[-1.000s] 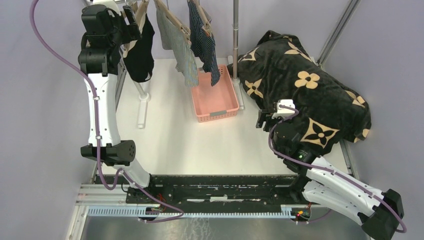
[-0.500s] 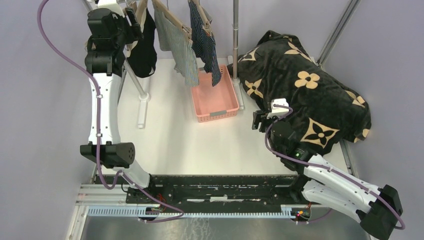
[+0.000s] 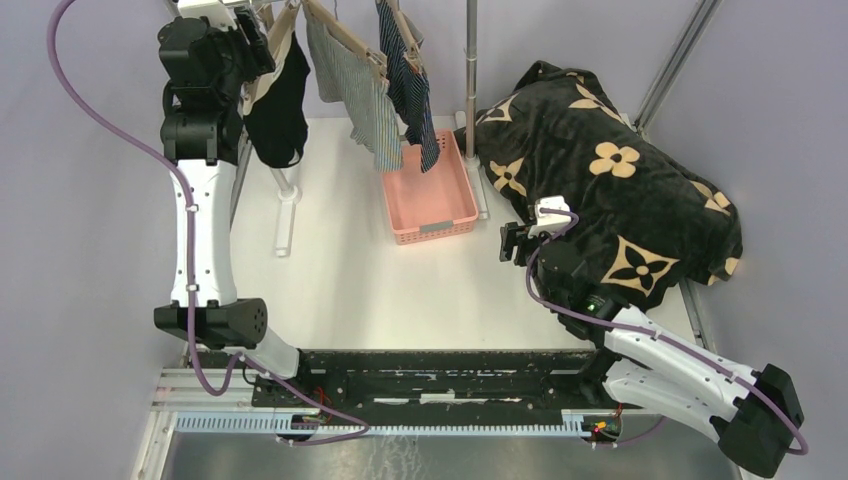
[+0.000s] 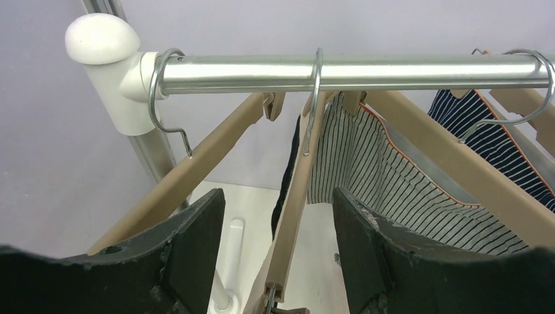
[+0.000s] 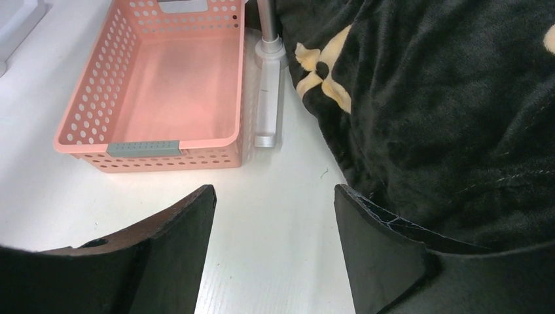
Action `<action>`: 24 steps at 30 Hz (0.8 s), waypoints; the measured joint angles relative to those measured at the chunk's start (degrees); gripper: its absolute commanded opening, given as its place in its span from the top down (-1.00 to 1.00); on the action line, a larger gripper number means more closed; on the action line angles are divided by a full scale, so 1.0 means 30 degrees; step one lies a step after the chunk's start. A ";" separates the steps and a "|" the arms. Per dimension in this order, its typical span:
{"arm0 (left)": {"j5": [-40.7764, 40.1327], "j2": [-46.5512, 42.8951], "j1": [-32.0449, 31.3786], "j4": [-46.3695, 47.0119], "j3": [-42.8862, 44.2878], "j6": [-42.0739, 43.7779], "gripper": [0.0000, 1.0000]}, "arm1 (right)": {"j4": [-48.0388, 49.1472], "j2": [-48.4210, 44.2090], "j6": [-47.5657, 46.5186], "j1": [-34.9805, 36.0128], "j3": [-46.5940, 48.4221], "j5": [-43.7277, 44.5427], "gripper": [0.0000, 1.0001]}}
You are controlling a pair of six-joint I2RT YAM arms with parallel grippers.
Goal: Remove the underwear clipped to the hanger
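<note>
Three garments hang from wooden clip hangers on a metal rail: the black underwear, the grey-and-white striped one and the navy striped one. My left gripper is raised at the rail's left end, open. In the left wrist view its jaws stand either side of the wooden hanger of the black garment, not touching it. The striped garment and navy one hang to the right. My right gripper is open and empty, low over the table beside the blanket; it also shows in the right wrist view.
A pink perforated basket sits under the navy garment, also in the right wrist view. The big black blanket with tan flowers fills the right side. The rack's upright pole and white feet stand on the white table.
My left gripper has risen slightly and shifted at the rail's left end by the black garment's hanger. My right gripper has moved a little left and forward, away from the blanket.
</note>
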 measured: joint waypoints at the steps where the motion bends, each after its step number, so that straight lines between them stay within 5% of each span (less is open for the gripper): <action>1: 0.0000 0.0022 0.0000 0.0000 -0.0029 0.0058 -0.34 | 0.0000 -0.0029 -0.0007 0.0000 0.0000 -0.0044 -0.51; 8: 0.0015 0.0576 0.0000 -0.0007 -0.0029 0.0255 -0.06 | 0.0015 -0.0197 -0.0007 -0.0007 0.0000 -0.0255 -0.51; 24: 0.0350 0.1581 0.0000 -0.0131 -0.0029 0.0488 0.13 | 0.0138 -0.0328 -0.0015 -0.0007 0.0000 -0.0299 -0.53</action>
